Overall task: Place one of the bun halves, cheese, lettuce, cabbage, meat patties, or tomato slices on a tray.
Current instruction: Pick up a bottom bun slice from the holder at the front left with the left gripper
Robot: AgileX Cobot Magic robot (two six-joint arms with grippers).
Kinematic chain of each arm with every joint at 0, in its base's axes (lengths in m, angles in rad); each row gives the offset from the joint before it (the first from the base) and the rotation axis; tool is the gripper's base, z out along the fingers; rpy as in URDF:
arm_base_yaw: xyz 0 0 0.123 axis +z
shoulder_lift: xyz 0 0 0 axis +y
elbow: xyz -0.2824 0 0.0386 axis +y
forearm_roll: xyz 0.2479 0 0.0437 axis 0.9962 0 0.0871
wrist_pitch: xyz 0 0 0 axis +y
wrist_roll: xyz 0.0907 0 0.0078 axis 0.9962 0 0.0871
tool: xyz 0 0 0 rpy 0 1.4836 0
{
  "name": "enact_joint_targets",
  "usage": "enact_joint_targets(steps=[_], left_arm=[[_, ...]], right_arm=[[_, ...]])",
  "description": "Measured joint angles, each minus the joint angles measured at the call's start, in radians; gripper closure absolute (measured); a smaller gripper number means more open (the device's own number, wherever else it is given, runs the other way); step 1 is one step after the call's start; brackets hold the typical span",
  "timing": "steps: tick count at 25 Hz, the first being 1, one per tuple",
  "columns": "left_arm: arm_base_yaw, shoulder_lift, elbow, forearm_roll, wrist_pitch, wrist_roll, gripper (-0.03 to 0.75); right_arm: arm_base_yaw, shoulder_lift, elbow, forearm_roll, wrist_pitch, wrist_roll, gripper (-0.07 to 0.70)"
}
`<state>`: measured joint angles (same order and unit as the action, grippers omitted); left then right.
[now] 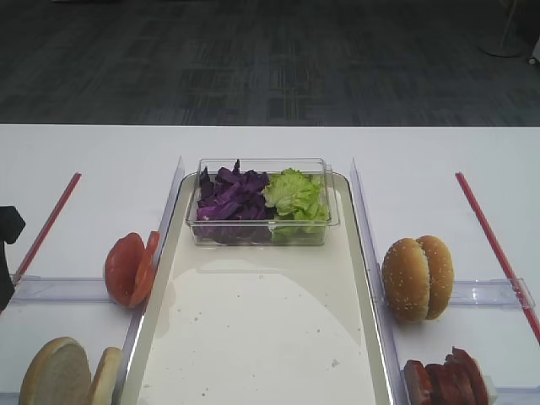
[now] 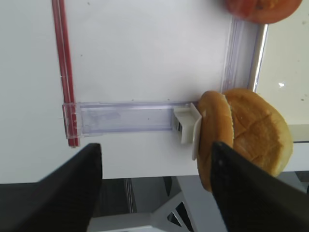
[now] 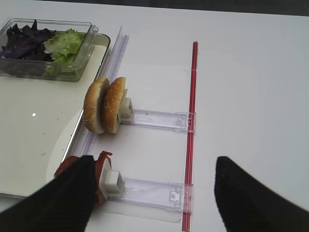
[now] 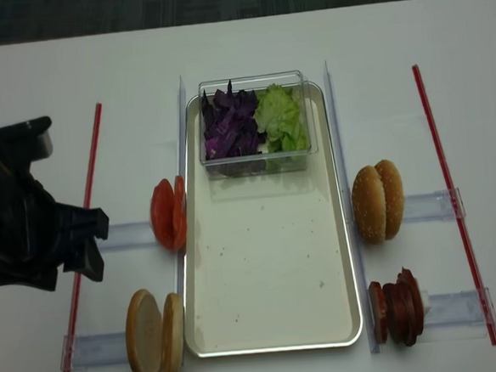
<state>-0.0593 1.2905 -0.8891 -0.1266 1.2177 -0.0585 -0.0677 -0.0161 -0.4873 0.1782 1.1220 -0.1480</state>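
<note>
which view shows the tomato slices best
The realsense view: the tomato slices stand whole on edge, left of the tray. The exterior high view also shows them clearly. The left wrist view catches only an edge; the right wrist view shows none.

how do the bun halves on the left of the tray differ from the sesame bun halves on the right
The pale bun halves standing on the left show flat, cut faces, while the golden sesame-seeded bun halves on the right show rounded, seeded crusts. The left pair sits near the metal tray's front corner; the right pair sits level with the tray's middle. Both pairs stand on edge at the end of a clear plastic rail, just outside the tray.
</note>
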Motion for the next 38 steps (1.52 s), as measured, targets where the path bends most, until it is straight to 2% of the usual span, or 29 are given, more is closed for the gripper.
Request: enact_joint_targets(steps=[6,9,15,16,18,20,22,23,30,38], left_arm=[[-0.048,0.002,0.0,0.002,0.0,-0.022,0.261],[-0.1,0.002,0.0,0.002,0.0,-0.061,0.262],[-0.253,0.004,0.0,0.002,0.0,-0.178,0.262],[-0.253,0.004,0.0,0.002,0.0,-0.178,0.262],[-0.299,0.004,0.0,0.002,0.0,-0.22,0.262],[-0.372,0.006,-0.014,0.002,0.002,-0.28,0.262],[-0.409,0.007,-0.031,0.009,0.002,-0.317,0.262],[-0.467,0.017,-0.054,0.033,0.002,-0.375,0.262],[-0.58,0.083,-0.071,0.083,0.002,-0.521,0.262],[-0.657,0.139,-0.098,0.135,0.0,-0.62,0.263]], right_arm=[[0.0,0.0,0.0,0.0,0.0,0.0,0.094],[0.0,0.0,0.0,0.0,0.0,0.0,0.094],[0.0,0.0,0.0,0.0,0.0,0.0,0.094],[0.0,0.0,0.0,0.0,0.0,0.0,0.094],[0.0,0.0,0.0,0.0,0.0,0.0,0.094],[0.0,0.0,0.0,0.0,0.0,0.0,0.094],[0.0,0.0,0.0,0.0,0.0,0.0,0.094],[0.0,0.0,0.0,0.0,0.0,0.0,0.094],[0.0,0.0,0.0,0.0,0.0,0.0,0.094],[0.0,0.0,0.0,0.0,0.0,0.0,0.094]])
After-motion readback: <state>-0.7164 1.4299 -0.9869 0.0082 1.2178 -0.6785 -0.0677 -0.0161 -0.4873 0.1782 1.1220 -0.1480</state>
